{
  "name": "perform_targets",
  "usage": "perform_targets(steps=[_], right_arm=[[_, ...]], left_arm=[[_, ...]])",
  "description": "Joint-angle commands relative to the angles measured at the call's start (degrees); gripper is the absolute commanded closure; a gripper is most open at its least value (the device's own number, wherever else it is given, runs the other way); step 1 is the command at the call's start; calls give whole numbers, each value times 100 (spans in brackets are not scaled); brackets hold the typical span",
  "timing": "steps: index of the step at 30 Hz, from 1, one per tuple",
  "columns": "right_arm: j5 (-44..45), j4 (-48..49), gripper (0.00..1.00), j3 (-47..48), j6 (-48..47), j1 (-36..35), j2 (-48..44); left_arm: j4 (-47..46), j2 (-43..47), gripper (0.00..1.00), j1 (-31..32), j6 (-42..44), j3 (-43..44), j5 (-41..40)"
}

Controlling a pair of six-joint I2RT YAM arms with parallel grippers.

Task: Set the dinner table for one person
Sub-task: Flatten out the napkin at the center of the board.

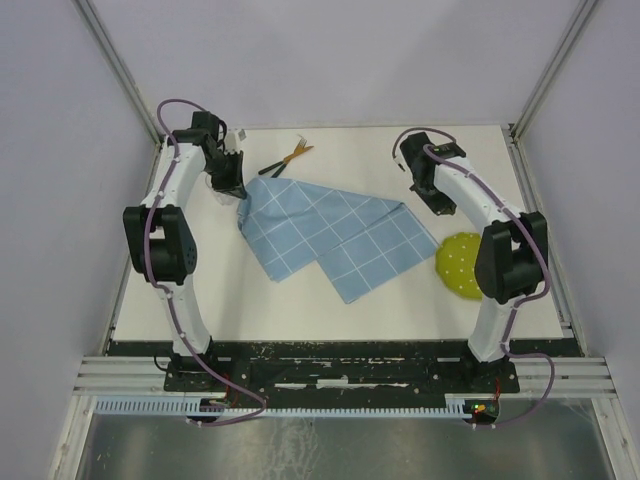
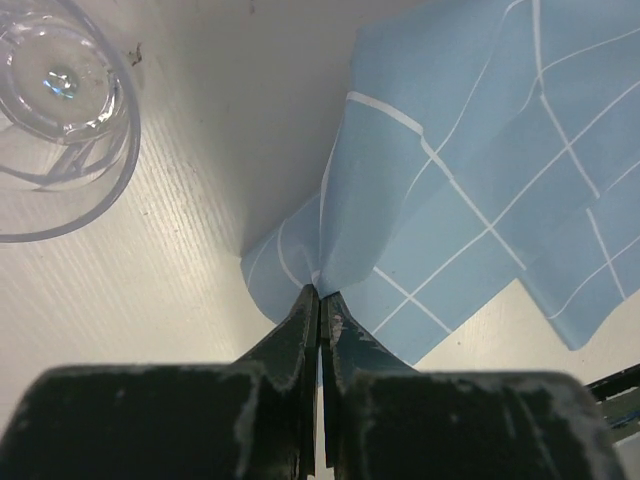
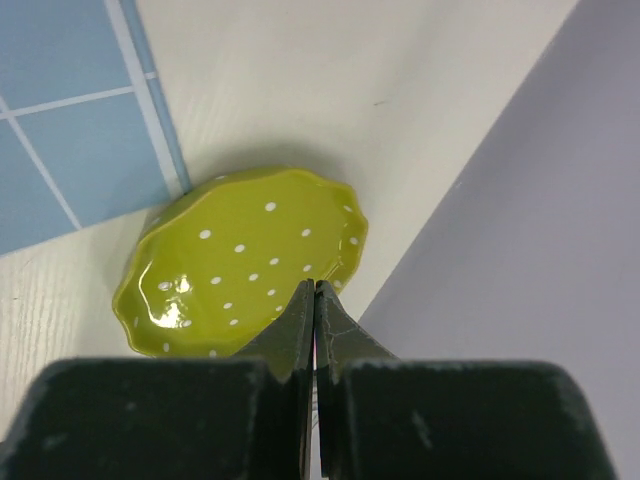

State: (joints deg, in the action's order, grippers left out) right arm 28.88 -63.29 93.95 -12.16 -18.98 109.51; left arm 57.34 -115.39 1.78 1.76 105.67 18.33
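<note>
1. Table [image 1: 330,310]: off-white and rectangular. It fills the workspace ahead of both arm bases and carries every item listed below.
2. Left gripper [image 2: 318,292]: jaws closed, pinching a corner of the cloth [image 1: 330,235]. The fabric is drawn up to a peak at the fingertips. The gripper sits toward the table's far-left corner.
3. Cloth: light blue with a white grid. It lies rumpled across the middle of the table, running from the far-left area toward the right edge, with one part folded over another.
4. Glass [image 2: 55,110]: clear and upright. It stands on the table near the left gripper, on the side of the left edge, apart from the cloth.
5. Right gripper [image 3: 315,288]: jaws pressed together with nothing between them. It hangs near the right edge, on the far side of the plate [image 1: 458,262].
6. Plate: green with white dots and a wavy rim, at the right edge. The cloth's right corner lies just beside it; whether they touch cannot be confirmed.
7. Utensils [image 1: 290,157]: near the far edge, just beyond the cloth's far-left corner.
</note>
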Motion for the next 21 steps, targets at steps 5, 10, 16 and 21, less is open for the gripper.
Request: perform_targets(steps=[5, 10, 16, 21], right_arm=[[130, 173, 98, 53, -30, 19, -604], [87, 122, 98, 45, -4, 24, -632], [39, 69, 98, 10, 21, 26, -632], [6, 74, 98, -114, 30, 26, -656]], left_arm=[[579, -141, 83, 15, 1090, 412, -234], [578, 83, 66, 11, 1443, 116, -623], [125, 564, 54, 14, 1510, -1016, -1088], [-315, 852, 53, 8, 1288, -1992, -1099]])
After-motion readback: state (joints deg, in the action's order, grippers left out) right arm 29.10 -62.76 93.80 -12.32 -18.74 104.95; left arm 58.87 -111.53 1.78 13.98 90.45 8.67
